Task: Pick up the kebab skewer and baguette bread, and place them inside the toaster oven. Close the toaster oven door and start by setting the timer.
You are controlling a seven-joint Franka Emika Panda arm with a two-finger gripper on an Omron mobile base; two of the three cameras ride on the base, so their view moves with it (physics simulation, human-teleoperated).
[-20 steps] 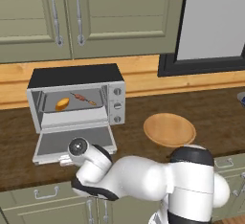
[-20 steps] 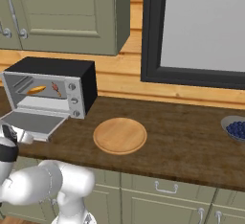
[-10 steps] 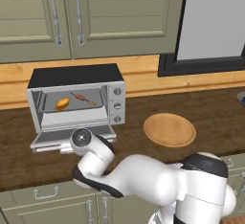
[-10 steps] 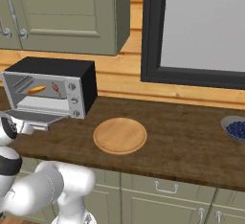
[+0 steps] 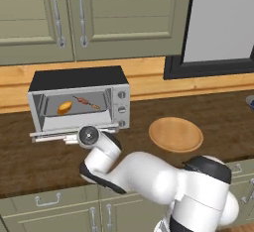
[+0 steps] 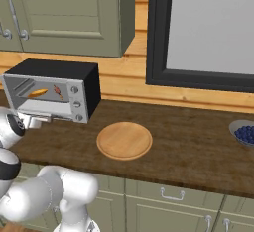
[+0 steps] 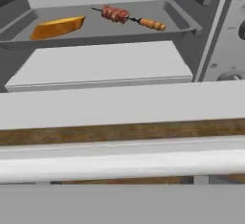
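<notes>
Claw at the front edge of the toaster oven door, wrist just below the door's lip in the left base view. Fingertips not visible; jaws read as spread fully apart, nothing seen held.

Door partway raised, still open, its thin bar handle running across right in front of the claw, brown counter showing through the gap between handle and door panel. Contact with the handle: cannot tell.

Beyond the door, straight ahead and higher: toaster oven cavity open. Baguette bread on the tray, ahead and left of the claw. Kebab skewer ahead, right of the loaf, apart from it, lying slantwise toward the tray's right rim. Both close to the tray's front edge.

Knob column ahead to the right, past the door's right edge.

Round wooden plate well off to the right on the counter, bare. Open counter between plate and oven. Bowl of blueberries far right.
</notes>
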